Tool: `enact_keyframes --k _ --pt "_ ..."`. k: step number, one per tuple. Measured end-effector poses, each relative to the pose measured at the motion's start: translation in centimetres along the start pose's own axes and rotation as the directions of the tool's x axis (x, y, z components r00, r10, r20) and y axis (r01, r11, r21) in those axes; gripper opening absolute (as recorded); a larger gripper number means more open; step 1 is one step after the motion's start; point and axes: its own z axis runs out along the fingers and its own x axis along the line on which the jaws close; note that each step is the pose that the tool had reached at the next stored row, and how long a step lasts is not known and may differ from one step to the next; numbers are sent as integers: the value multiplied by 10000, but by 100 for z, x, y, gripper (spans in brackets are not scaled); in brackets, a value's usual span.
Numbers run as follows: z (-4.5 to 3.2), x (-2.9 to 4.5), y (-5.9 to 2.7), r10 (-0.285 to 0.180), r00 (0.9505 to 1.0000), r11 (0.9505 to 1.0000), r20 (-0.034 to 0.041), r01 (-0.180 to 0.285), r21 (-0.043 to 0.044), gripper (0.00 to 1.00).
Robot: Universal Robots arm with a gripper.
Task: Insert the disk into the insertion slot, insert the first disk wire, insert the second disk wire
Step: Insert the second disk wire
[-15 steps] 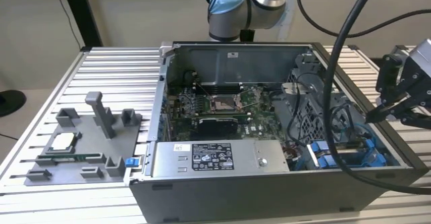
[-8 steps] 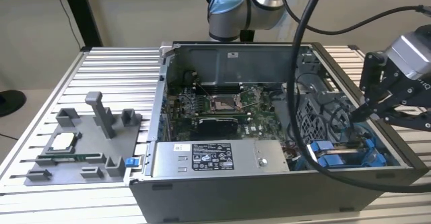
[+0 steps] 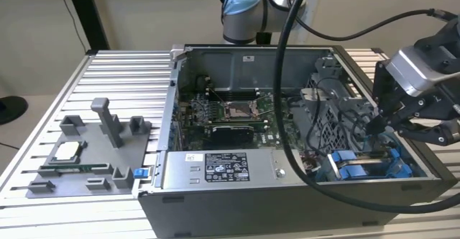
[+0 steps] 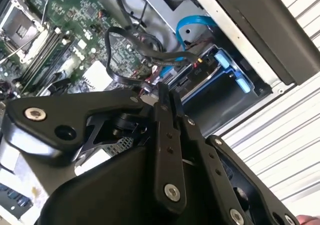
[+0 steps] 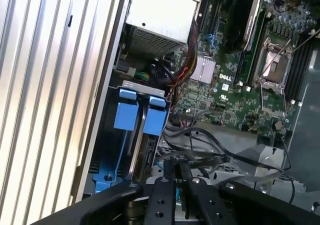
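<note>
One gripper (image 3: 377,125), perhaps closed, over one insertion slot (image 3: 367,166).

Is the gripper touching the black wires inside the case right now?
Cannot tell. In the second wrist view the gripper tips overlap the black wires, but neither contact nor gap shows plainly.

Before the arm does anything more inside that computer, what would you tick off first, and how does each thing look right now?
1. Disk seated in the insertion slot: cannot tell; blue caddy tabs show in the bay, the drive body does not.
2. End effector over the bay: ok, it hangs above the blue rails at the exterior view's right.
3. Fingers closed: ok, the fingertips meet in both wrist views.
4. Wire held: cannot tell; black cables run right by the tips.
5. Loose cables near the bay: not ok, several lie beside its mouth.
6. Case open on top: ok.
</note>
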Motion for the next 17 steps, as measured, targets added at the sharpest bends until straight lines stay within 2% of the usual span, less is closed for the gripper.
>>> enact_keyframes --k 2,9,17 --pt "21 8 12 -13 10000 9999 -24 14 105 0" --pt "108 31 16 583 9983 9979 -55 -581 294 0" --pt "218 67 23 1232 9924 9912 -78 -1226 493 0"
